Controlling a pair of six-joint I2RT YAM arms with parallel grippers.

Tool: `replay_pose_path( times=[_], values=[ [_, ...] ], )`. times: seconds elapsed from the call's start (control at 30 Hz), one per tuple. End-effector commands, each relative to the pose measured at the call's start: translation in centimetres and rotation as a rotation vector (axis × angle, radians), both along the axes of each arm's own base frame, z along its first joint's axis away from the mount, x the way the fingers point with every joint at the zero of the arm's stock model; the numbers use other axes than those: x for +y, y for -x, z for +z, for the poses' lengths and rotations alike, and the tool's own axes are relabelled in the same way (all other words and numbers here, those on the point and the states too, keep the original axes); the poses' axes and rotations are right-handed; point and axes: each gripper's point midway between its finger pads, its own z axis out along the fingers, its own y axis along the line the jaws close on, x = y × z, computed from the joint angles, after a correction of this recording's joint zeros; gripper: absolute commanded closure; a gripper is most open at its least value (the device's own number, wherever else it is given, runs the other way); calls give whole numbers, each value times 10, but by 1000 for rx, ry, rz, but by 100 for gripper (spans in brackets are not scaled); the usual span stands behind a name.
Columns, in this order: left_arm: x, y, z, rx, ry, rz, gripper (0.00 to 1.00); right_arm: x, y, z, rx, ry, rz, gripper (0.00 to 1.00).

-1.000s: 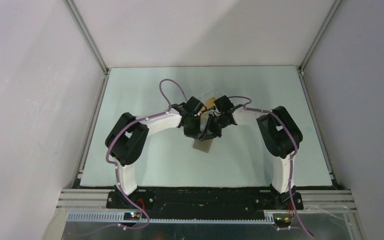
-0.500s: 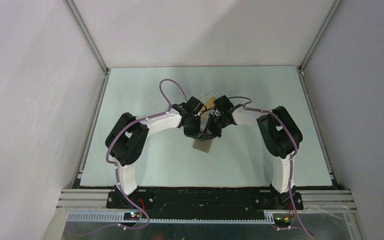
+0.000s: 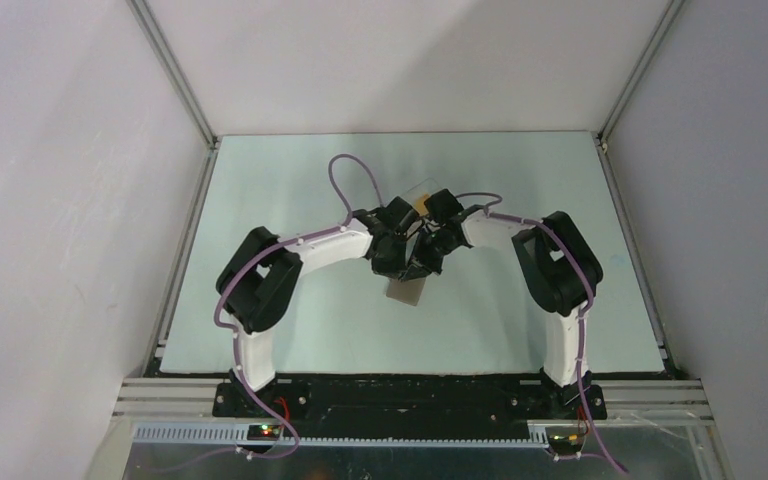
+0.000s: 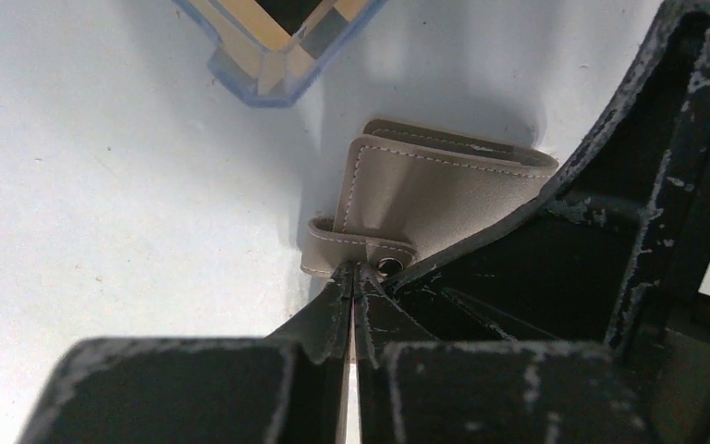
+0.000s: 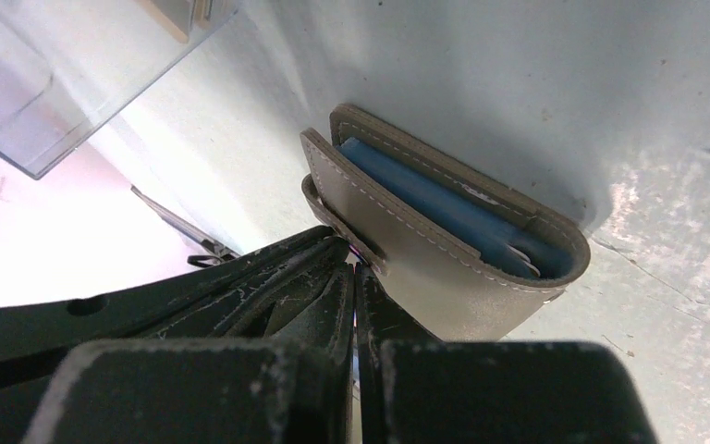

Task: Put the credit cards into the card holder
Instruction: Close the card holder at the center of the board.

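Note:
The grey-taupe card holder (image 3: 407, 292) lies folded on the table below both wrists. Its cover (image 4: 434, 190) and its snap tab (image 4: 356, 250) fill the left wrist view. The right wrist view shows its edge (image 5: 444, 268) and the blue lining (image 5: 434, 203) inside. My left gripper (image 4: 355, 270) is shut, pinching the lower edge of the snap tab. My right gripper (image 5: 352, 270) is shut, its tips touching the strap (image 5: 347, 231) from the other side. An orange credit card (image 3: 417, 205) sits in the clear box behind the grippers.
The clear plastic box (image 4: 273, 51) stands just beyond the card holder, with one corner near it; it also appears as the clear box (image 5: 74, 83) at the upper left. The two grippers crowd together at mid-table (image 3: 410, 255). Bare table (image 3: 290, 200) lies on either side.
The left arm has leaned right toward the right gripper, and its cable loop now stands higher. The left jaws stayed shut. The right arm stayed put.

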Motion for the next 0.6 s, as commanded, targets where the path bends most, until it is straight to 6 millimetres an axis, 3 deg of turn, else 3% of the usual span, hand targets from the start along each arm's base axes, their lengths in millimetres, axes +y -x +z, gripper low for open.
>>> replay_pose_path(
  times=[0.0,0.13,0.23,0.4,0.57],
  values=[
    [4,10,-5,6,-101,-13,96,-42,-1,-57,0,294,-33,100],
    [4,14,-8,13,-119,-13,97,-48,4,-65,18,339,-20,100],
    [5,17,-9,17,-124,-18,97,-57,19,-92,134,316,-42,100],
    [4,17,-6,12,-116,-26,97,-61,27,-99,158,345,-48,100],
    [-3,11,11,-22,-79,-24,95,-78,37,-104,205,371,-69,100]
  ],
)
